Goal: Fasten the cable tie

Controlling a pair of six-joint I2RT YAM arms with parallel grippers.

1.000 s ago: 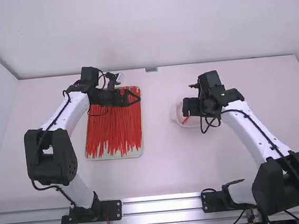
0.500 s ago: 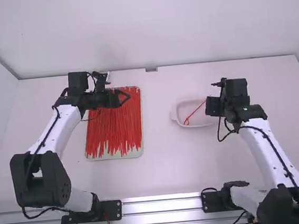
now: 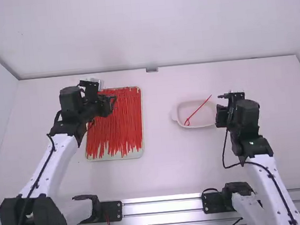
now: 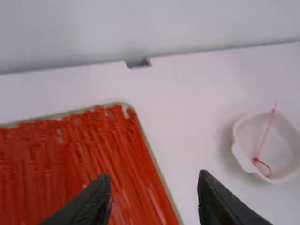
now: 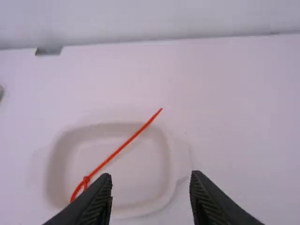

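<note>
Right fingers (image 5: 101,201) gape toward the dish (image 5: 180,157) holding a looped cable tie (image 5: 119,150).

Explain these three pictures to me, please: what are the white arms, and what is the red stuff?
These are two robot arms at a white table. The wide picture comes from a camera above and behind them; the other two come from a camera on each wrist, so the black prongs at their bottom edge are the left gripper and the right gripper. Both are open and hold nothing. A tray holds a pile of red cable ties. A white dish holds one tie with a small loop at one end.
</note>
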